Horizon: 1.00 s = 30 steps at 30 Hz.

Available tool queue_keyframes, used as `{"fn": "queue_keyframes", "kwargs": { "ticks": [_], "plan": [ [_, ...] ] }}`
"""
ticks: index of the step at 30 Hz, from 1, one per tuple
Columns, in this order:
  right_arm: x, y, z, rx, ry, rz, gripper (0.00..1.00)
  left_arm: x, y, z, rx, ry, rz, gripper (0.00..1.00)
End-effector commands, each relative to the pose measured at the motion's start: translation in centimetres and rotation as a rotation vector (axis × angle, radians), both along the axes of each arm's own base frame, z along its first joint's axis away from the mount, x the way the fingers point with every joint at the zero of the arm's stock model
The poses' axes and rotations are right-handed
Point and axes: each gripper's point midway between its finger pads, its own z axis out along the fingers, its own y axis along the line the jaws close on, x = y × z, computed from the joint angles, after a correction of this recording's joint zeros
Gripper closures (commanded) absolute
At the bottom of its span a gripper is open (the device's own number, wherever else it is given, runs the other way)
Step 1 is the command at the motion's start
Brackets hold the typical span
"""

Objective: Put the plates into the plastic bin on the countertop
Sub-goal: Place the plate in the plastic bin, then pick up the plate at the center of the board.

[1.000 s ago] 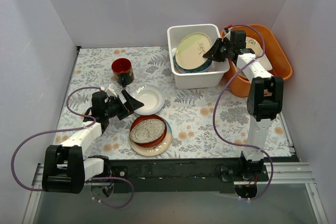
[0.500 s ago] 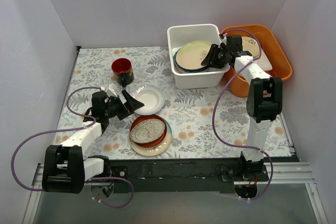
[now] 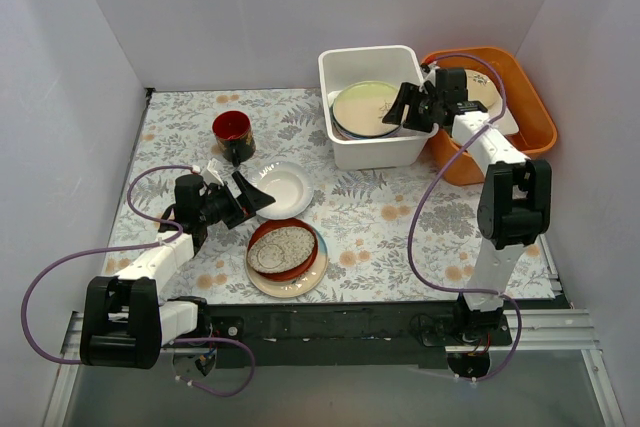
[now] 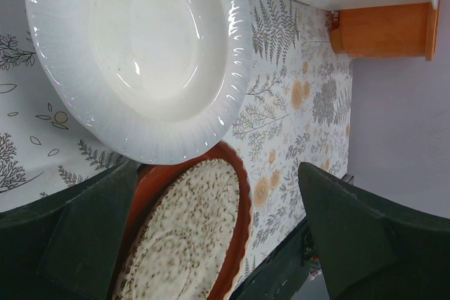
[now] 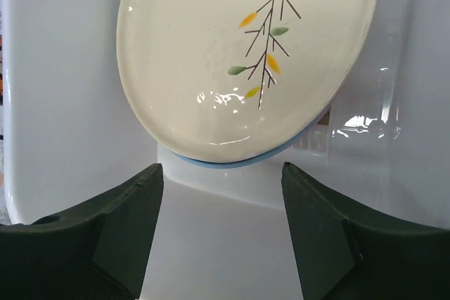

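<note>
Right gripper (image 3: 403,107) jaws spread apart over last second, now open and empty. Cream plate (image 3: 364,105) released, no longer tilted, lies atop stack inside plastic bin (image 3: 380,152). Left gripper (image 3: 256,193) jaws wide, empty, near white plate (image 3: 285,188) on countertop (image 3: 370,217); that one likely next.

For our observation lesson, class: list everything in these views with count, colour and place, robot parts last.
plastic bin: one, white, back of countertop, right of centre
leaf-sprig plate: one, cream, tops a blue-edged stack in the bin
orange tub: one, beside the bin's right, pale dishes inside
cup: one, dark red, back left
white plate: one, left of centre
red-brown plate: one, front centre, carrying a speckled dish, on a cream plate
left fingers: two, dark, open, at the white plate
right fingers: two, dark, open, over the bin beside the leaf-sprig plate
</note>
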Motion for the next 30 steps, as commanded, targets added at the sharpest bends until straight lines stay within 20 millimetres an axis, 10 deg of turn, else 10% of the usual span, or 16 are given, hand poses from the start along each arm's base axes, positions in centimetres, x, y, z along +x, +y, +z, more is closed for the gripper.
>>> {"fn": "queue_keyframes", "kwargs": {
  "ticks": [1, 18, 30],
  "plan": [
    [0.3, -1.9, 3.3, -0.037, -0.1, -0.05, 0.23, -0.1, -0.1, 0.7, 0.002, -0.041, -0.013, 0.02],
    [-2.6, -2.9, 12.1, 0.004, -0.385, -0.114, 0.18, 0.9, 1.4, 0.5, 0.071, -0.02, 0.086, 0.02],
    [-5.3, -0.3, 12.6, 0.059, -0.392, -0.027, 0.18, 1.4, 1.9, -1.9, 0.081, 0.052, 0.134, 0.02]
  ]
}}
